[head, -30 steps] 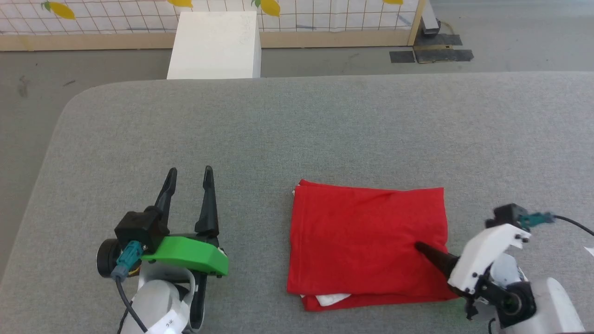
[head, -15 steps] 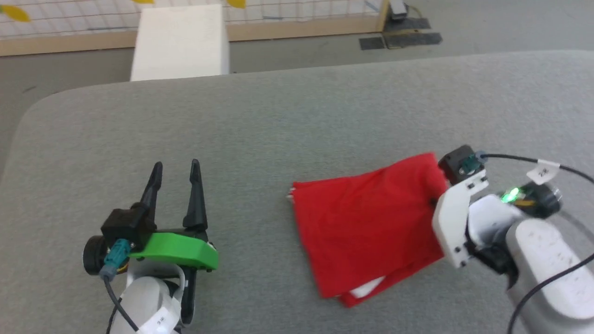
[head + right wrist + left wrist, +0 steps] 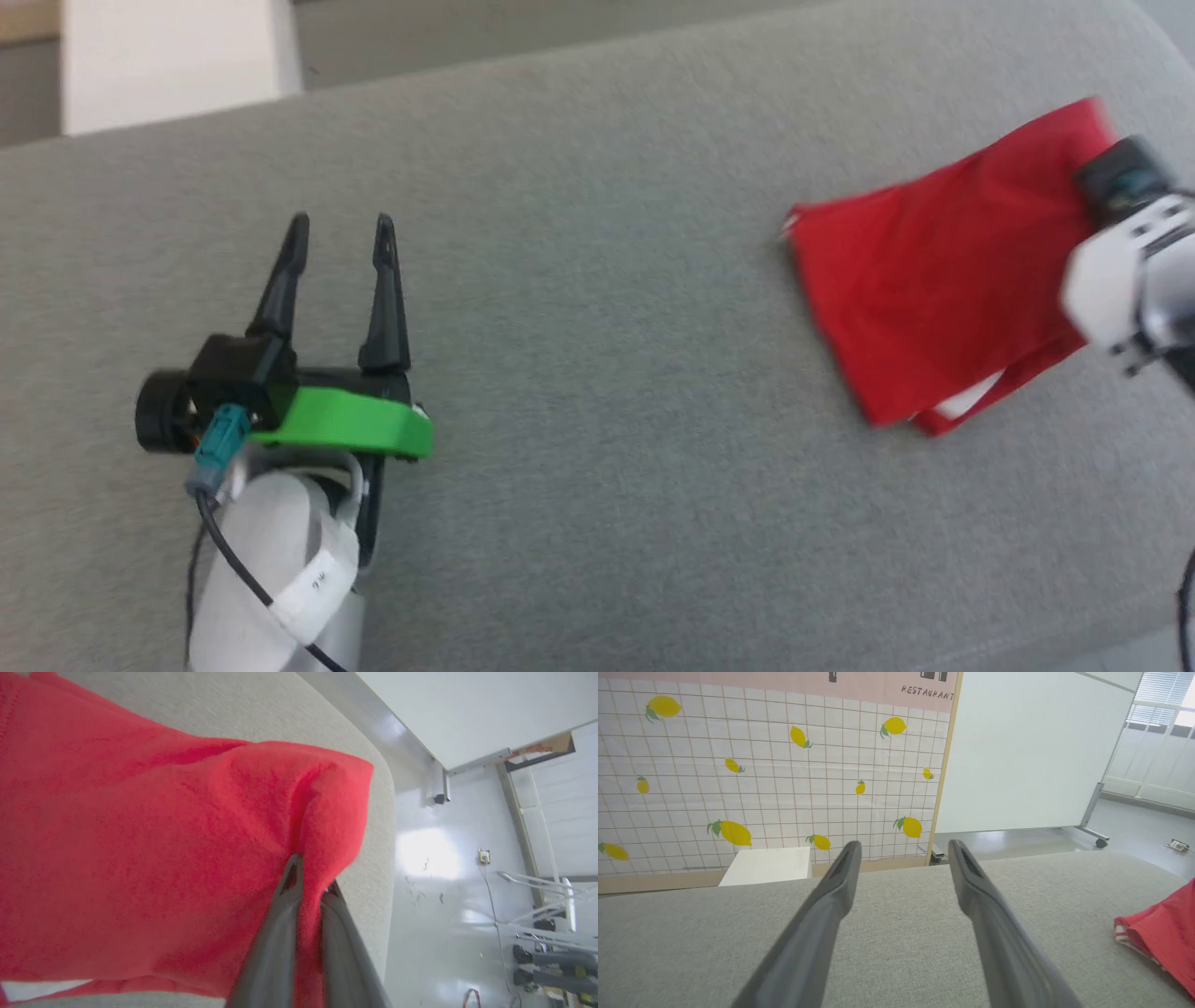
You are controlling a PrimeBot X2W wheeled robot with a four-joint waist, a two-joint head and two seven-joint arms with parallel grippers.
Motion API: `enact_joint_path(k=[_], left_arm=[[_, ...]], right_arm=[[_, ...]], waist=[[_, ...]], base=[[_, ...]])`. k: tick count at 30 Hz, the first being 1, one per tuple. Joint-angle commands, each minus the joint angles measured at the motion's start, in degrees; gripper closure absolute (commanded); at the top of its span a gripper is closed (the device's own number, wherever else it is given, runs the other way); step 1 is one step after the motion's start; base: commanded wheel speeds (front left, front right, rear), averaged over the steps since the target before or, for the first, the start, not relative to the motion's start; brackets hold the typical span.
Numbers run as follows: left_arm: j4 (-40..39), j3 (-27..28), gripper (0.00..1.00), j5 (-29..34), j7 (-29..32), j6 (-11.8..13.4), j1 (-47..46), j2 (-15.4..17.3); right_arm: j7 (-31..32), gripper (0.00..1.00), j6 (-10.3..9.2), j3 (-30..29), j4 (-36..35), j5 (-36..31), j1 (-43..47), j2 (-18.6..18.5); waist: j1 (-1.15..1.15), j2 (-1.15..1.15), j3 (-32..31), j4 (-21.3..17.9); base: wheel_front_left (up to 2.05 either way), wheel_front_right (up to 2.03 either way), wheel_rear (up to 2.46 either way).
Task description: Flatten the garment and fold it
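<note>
Left end effector (image 3: 340, 226): fingers spread wide, empty, over the left part of the grey worktop (image 3: 597, 373). Garment (image 3: 943, 280): folded red stack, lying askew at the worktop's right end, white showing at its lower edge. Right end effector (image 3: 313, 875): clamped on a pinch of the garment's edge.

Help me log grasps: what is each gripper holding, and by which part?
The right gripper is shut on the folded red jersey, pinching bunched fabric near one corner. The left gripper is open, holding nothing.
</note>
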Motion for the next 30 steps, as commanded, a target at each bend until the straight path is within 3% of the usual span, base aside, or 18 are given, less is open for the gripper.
enact_joint_path(k=[1,7,12,22,30], left_arm=[[-0.23,0.11,0.0,1.0,-0.21,-0.18,-1.71,0.85],[-1.62,-0.02,0.0,2.7,0.44,0.16,-5.46,3.02],[-3.29,-0.33,0.0,3.43,2.23,0.08,-7.14,4.43],[-5.26,-1.22,0.0,3.71,4.15,0.42,-6.98,5.24],[-5.71,-1.66,0.0,3.19,4.06,0.78,-5.94,5.21]], right_arm=[[-1.87,1.0,-0.11,-1.4,1.76,-0.79,-1.78,-0.3],[-8.55,1.0,-0.11,-9.69,10.46,-4.67,-5.72,-0.73],[-13.03,1.0,-0.11,-17.14,15.52,-9.04,-7.87,-1.67],[-19.27,1.0,-0.11,-31.34,21.69,-15.72,-10.75,-1.07],[-23.56,1.0,-0.11,-36.21,25.59,-19.45,-12.93,-2.28]], waist=[[0.0,0.0,6.78,-6.0],[0.0,0.0,12.29,-8.51],[0.0,0.0,15.07,-8.35],[0.0,0.0,16.55,-4.79],[0.0,0.0,16.06,-1.8]], base=[[0.0,0.0,0.0],[0.0,0.0,0.0],[0.0,0.0,0.0],[0.0,0.0,0.0],[0.0,0.0,0.0]])
